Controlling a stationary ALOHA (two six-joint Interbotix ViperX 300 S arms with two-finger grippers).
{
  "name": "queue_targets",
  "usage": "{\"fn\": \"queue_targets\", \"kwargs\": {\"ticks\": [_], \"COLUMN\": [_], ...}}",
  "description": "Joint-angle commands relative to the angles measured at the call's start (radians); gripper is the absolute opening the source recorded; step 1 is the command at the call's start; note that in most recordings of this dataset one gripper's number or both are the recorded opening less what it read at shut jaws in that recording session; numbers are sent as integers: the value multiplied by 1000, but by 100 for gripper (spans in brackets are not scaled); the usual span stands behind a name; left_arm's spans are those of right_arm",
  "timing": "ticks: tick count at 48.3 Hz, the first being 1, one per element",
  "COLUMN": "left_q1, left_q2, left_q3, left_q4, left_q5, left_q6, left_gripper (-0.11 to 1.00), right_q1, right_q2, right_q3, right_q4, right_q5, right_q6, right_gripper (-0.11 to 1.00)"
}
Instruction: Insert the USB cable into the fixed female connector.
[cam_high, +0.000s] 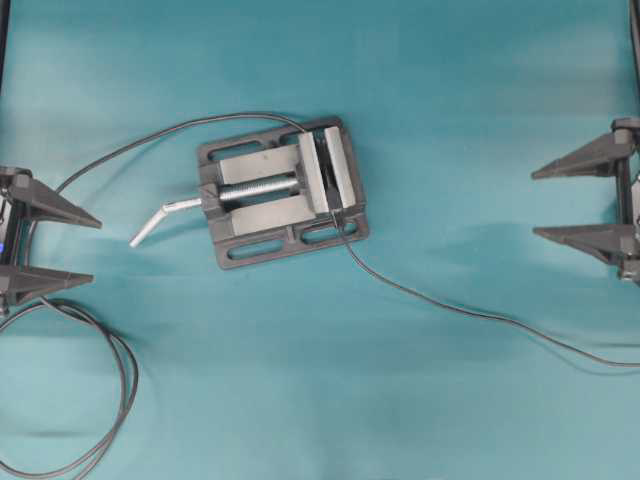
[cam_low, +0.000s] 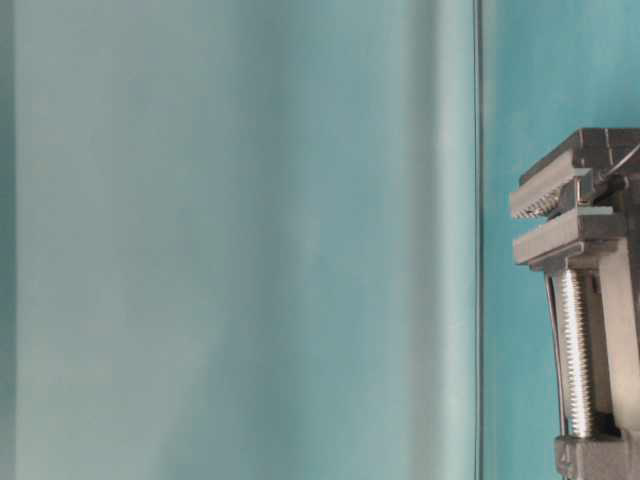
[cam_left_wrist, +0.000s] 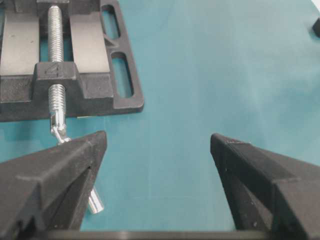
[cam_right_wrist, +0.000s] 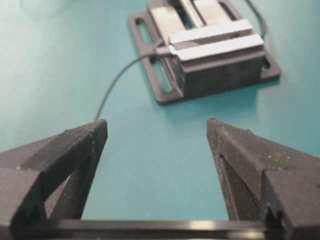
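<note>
the usb cable (cam_high: 470, 310) appears already seated: in the overhead view it runs from the right edge of the frame, curving up and left across the teal table (cam_high: 450, 120) to the vise (cam_high: 283, 192) in the centre, where its end meets the jaw gap. the fixed female connector (cam_high: 330, 212) looks to sit clamped there, though it is too small to make out clearly. the right wrist view shows the thin cable's plug (cam_right_wrist: 162, 51) touching the vise jaws at the upper middle of the frame, so the insertion seems done, as a judgement.

the main risk from here is the cable itself. it lies slack on the table between the vise and the right side, and any arm passing low over the lower right of the overhead frame could snag it and pull the plug back out. the plug could also be only partly seated; the pictures cannot confirm depth. the thicker black cable (cam_high: 110, 400) loops at the lower left, just beside the left arm, and could catch a finger there.

the left gripper (cam_high: 85, 250) sits at the left edge with its fingers spread wide and nothing between them; its wrist view shows bare table, the vise body and screw at the upper left, and the vise handle (cam_left_wrist: 75, 165) near the left finger. the right gripper (cam_high: 545, 203) at the right edge is likewise wide apart, holding and touching nothing, well apart from the vise.
</note>
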Motion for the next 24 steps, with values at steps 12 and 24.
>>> {"fn": "queue_targets", "kwargs": {"ticks": [12,24], "left_q1": [-3,-3], "left_q2": [6,6], "left_q3": [-12,-12], "left_q4": [3,3], "left_q5": [-9,-9], "left_q6": [-11,-11], "left_gripper": [100,100], "right_q1": [-21,-21], "right_q2": [3,3], "right_q3": [14,15], "right_q4": [-3,-3], "right_q5": [-252,-25], "right_q6": [9,8], "right_gripper": [82,82]}}
